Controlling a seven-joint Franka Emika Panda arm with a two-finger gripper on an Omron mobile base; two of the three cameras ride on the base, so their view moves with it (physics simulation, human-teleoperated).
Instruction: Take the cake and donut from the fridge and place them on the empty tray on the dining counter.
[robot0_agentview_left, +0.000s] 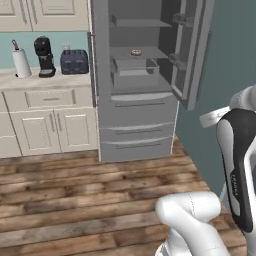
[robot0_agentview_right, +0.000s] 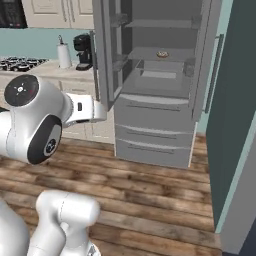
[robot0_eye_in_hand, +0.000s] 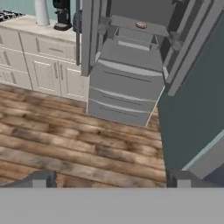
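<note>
I find the fridge (robot0_agentview_left: 137, 80) standing with doors open, the donut (robot0_agentview_left: 135, 52) on a middle shelf; the cake I cannot make out. Gripper (robot0_eye_in_hand: 109, 180) fingers spread wide, holding nothing.

The fridge (robot0_agentview_left: 137, 100) stands open on the wooden plank floor (robot0_agentview_left: 75, 200), both doors swung wide. On its middle shelf (robot0_agentview_left: 142, 53) lies the donut (robot0_agentview_left: 135, 52), alone, above a clear drawer. Left of the fridge, the cream-cabinet surface (robot0_agentview_left: 35, 80) carries a paper towel roll (robot0_agentview_left: 21, 62), a black coffee machine (robot0_agentview_left: 44, 56) and a dark toaster (robot0_agentview_left: 74, 62), side by side
</note>
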